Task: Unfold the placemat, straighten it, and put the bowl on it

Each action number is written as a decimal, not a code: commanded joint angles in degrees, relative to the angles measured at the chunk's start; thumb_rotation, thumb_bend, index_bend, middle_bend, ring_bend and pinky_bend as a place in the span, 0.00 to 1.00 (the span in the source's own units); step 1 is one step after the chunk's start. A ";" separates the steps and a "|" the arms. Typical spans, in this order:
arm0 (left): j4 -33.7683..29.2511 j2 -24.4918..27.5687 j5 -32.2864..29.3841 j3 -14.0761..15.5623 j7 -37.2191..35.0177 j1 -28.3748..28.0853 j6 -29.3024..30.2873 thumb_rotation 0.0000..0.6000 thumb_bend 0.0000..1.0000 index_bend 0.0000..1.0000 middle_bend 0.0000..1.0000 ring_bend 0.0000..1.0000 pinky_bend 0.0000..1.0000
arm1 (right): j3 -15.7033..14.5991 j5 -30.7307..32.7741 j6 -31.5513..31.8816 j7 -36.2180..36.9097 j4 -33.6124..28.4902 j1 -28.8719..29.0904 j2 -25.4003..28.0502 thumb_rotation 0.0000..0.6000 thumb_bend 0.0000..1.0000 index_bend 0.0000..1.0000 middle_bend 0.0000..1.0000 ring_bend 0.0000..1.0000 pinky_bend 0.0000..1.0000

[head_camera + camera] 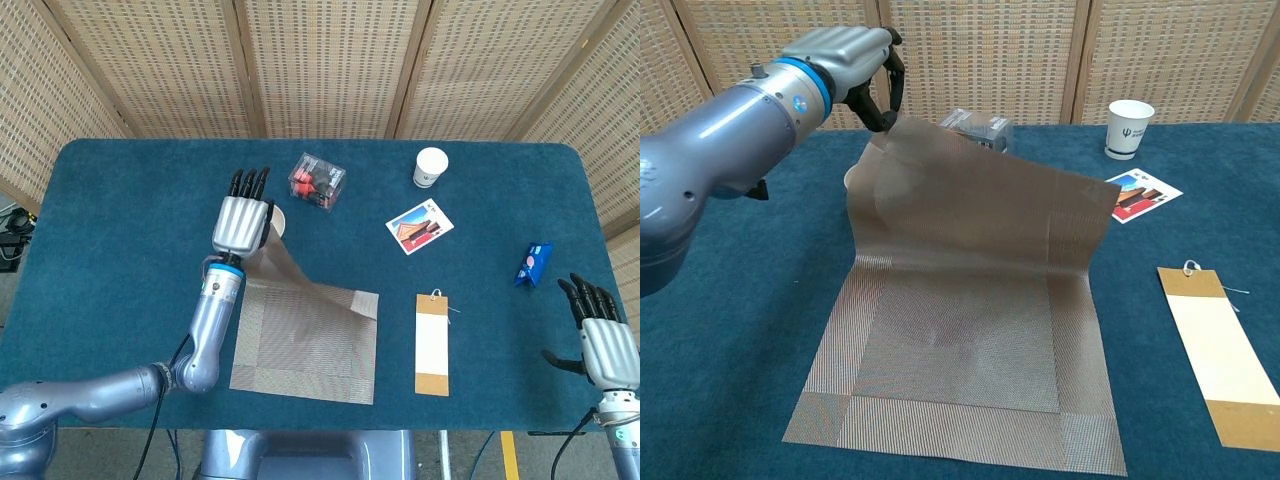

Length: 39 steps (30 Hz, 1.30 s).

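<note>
Our left hand (855, 62) pinches the placemat (960, 330) by its far corner, the lifted flap hanging below it. Our right hand (608, 345) holds nothing, fingers spread.

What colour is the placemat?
Grey-brown woven placemat, with a differently woven border band; clearest in the chest view.

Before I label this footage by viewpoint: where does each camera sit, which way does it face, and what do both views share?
Head view: high above the near edge, looking steeply down on the table; shows the left arm and left robot hand lifting the placemat, and the right robot hand at the lower right.
Chest view: low at the near edge, looking across the table toward the screens; shows only the left arm and left robot hand.
Shared: left robot hand, placemat, cup, card, tag, clear box.
</note>
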 commanded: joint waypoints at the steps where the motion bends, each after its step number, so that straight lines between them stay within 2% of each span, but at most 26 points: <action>1: 3.45 -1.56 -2.95 -0.91 1.89 -2.76 0.38 1.00 0.52 0.52 0.00 0.00 0.00 | 0.10 0.16 -0.16 0.19 0.13 0.07 0.07 1.00 0.08 0.01 0.00 0.00 0.00; 6: 5.74 -2.13 -5.11 -0.26 2.37 -4.03 0.90 1.00 0.42 0.35 0.00 0.00 0.00 | 0.21 0.35 -0.38 0.49 0.23 0.14 0.22 1.00 0.08 0.01 0.00 0.00 0.00; 10: 6.52 -2.09 -4.09 0.76 1.58 -4.23 2.68 1.00 0.40 0.30 0.00 0.00 0.00 | 0.15 0.24 -0.35 0.33 0.16 0.14 0.16 1.00 0.08 0.01 0.00 0.00 0.00; 17: 6.14 -1.18 -3.63 2.63 1.08 -4.11 4.49 1.00 0.40 0.28 0.00 0.00 0.00 | -0.33 -0.39 -0.26 -0.79 -0.27 0.13 -0.27 1.00 0.08 0.01 0.00 0.00 0.00; 23: 8.77 -2.08 -4.15 4.17 1.95 -5.17 4.53 1.00 0.41 0.28 0.00 0.00 0.00 | -0.32 -0.47 0.12 -0.71 -0.61 -0.06 -0.08 1.00 0.08 0.01 0.00 0.00 0.00; 29: 12.37 -3.75 -3.66 4.90 1.36 -6.63 4.48 1.00 0.55 0.27 0.00 0.00 0.00 | 0.04 0.23 -0.37 -0.17 -0.37 0.10 0.17 1.00 0.08 0.01 0.00 0.00 0.00; 31: 12.82 -3.94 -3.44 5.13 0.72 -6.69 4.51 1.00 0.57 0.27 0.00 0.00 0.00 | 0.11 0.38 -0.60 -0.02 -0.29 0.20 0.23 1.00 0.08 0.01 0.00 0.00 0.00; 39: 9.26 -1.54 -0.75 7.13 -2.82 -4.28 6.12 1.00 0.54 0.25 0.00 0.00 0.00 | -0.01 0.59 -1.32 -0.09 -0.20 0.41 0.25 1.00 0.08 0.01 0.00 0.00 0.00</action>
